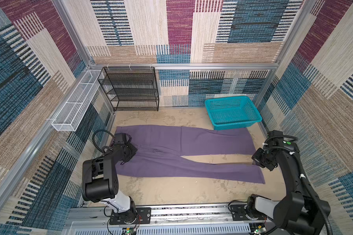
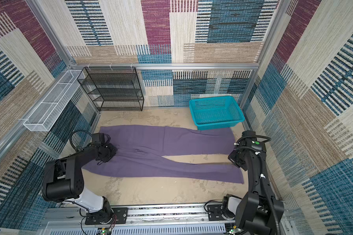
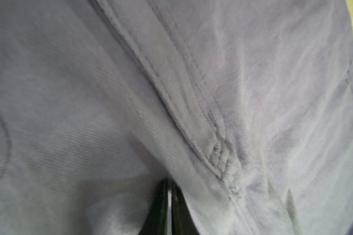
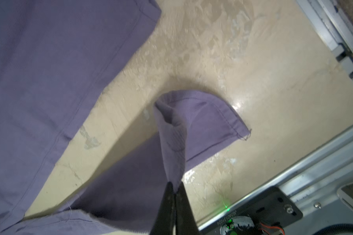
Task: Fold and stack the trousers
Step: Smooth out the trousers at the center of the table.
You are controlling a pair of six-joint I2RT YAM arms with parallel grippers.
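The purple trousers (image 1: 171,146) (image 2: 151,146) lie flat on the beige table in both top views, waist to the left and two legs spread out to the right. My left gripper (image 1: 128,156) (image 2: 106,157) sits at the waist end. In the left wrist view it (image 3: 169,184) is shut on a fold of cloth (image 3: 171,101) beside a seam. My right gripper (image 1: 259,162) (image 2: 235,162) is at the hem of the near leg. The right wrist view shows it (image 4: 174,186) shut on a hem corner (image 4: 192,122), which is lifted off the table.
A teal basket (image 1: 232,112) stands at the back right, touching the far leg's end. A black mesh rack (image 1: 130,89) stands at the back left, with a white wire tray (image 1: 75,101) on the left wall. A metal rail (image 1: 192,211) runs along the front edge.
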